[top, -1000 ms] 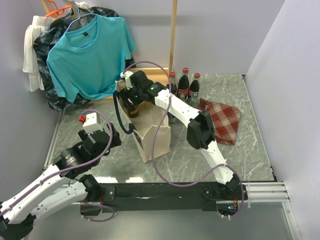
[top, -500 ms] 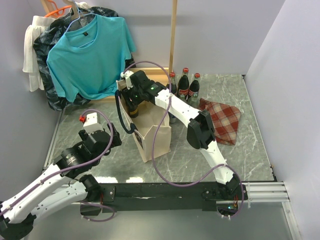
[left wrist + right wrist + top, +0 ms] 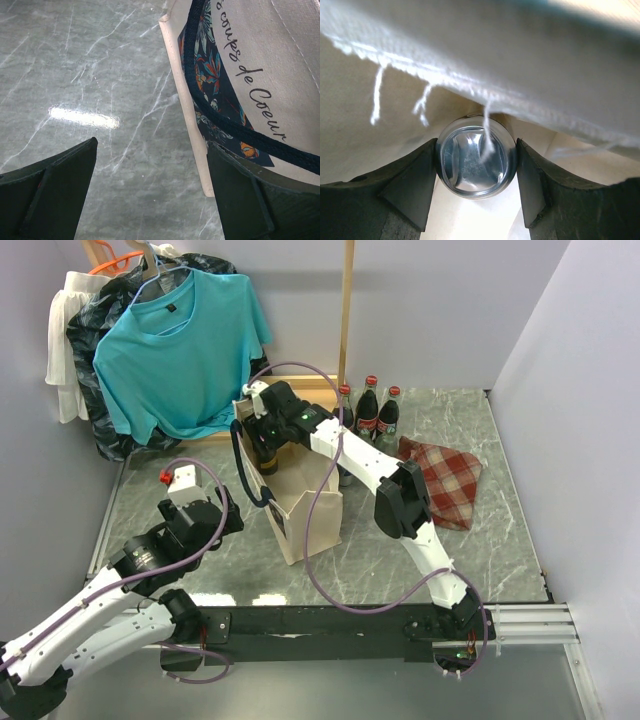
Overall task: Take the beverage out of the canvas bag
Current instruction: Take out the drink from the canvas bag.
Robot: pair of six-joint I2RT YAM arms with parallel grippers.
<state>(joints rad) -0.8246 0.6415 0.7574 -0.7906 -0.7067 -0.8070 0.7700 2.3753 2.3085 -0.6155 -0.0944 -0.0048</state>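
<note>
Grey marbled stone makes up the bench (image 3: 500, 530), with a teal shirt (image 3: 180, 350) hanging at the back left. Three cola bottles (image 3: 368, 410) stand against the rear wall, and a plaid cloth (image 3: 445, 480) lies just to their right. The canvas bag (image 3: 310, 515) stands upright in the middle of the bench. My right tool (image 3: 263, 440) reaches down into its open mouth. From that wrist I see the beverage (image 3: 476, 162) inside the bag, its round metal top seen from above, and my two fingers press against it from either side, gripping it. My left tool (image 3: 150, 170) is spread wide over bare stone, holding nothing, the bag's near corner just beside one finger.
</note>
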